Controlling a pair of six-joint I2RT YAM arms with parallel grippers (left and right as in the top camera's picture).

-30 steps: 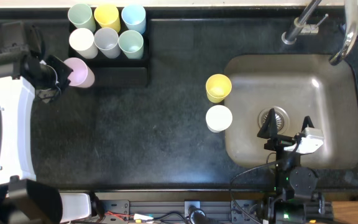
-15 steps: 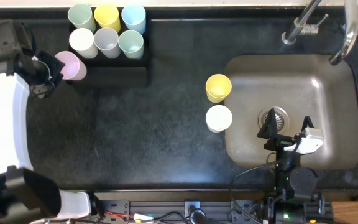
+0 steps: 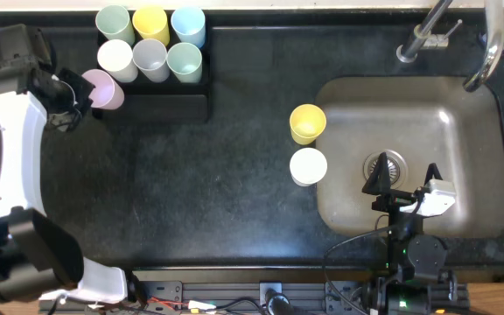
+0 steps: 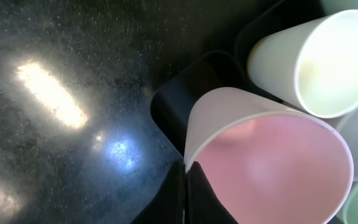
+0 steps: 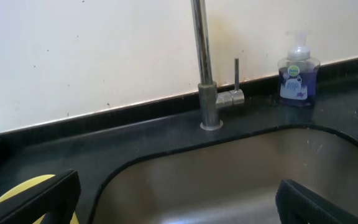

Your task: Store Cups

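Looking down from the top view, the left hand (image 3: 79, 90) pinches the pink cup (image 3: 103, 88) by its rim at the left end of the black rack (image 3: 178, 107), which stands at the far left of the table (image 3: 199, 192). The cup is tilted, with its mouth turned up toward the left hand. Six stored cups (image 3: 150, 57) stand upright in the rack's two far rows, while the near row holds none. A yellow cup (image 3: 307, 122) and a white cup (image 3: 308, 165) stand just beside each other on the table, by the left rim of the sink (image 3: 462, 114). The right hand (image 3: 403, 175) hangs over the sink basin near the drain, its fingers spread and holding nothing. The tap (image 3: 427, 35) stands behind the sink.

From the left wrist view, the two fingers press together on the pink cup's wall, one inside and one outside. The cup hangs over an open black compartment, next to a cream cup (image 4: 309, 62) seated in the rack.

From the right wrist view, the fingers stand wide apart. Beyond them are the basin, the tap and a soap bottle (image 5: 299, 78) on the back ledge.
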